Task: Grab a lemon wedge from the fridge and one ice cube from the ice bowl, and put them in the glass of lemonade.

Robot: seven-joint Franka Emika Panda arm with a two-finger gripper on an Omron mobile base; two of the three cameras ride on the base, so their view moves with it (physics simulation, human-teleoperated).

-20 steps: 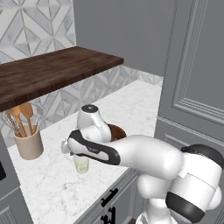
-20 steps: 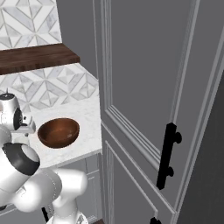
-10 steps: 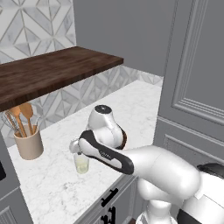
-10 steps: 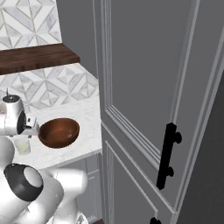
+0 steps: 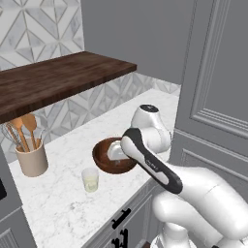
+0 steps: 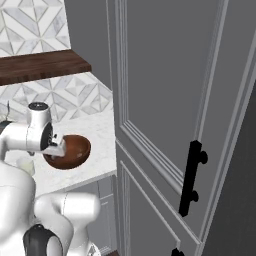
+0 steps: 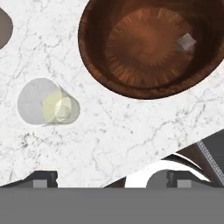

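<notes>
1. The white marble counter (image 5: pixel 63 203) carries three things — all standing directly on it.
2. The ice bowl (image 5: pixel 104 161), low and dark brown, sits near the counter's front edge; one small pale cube (image 7: pixel 187 42) lies inside it.
3. The glass of lemonade (image 5: pixel 90 179) stands just beside the bowl, apart from it.
4. A beige utensil cup (image 5: pixel 32 162) stands near the tiled back wall — well apart from the glass.

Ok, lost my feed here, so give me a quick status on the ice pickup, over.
Gripper open, empty, above counter beside ice bowl. One ice cube lying in the bowl. Glass of lemonade standing apart from bowl. Nothing in the way.
</notes>
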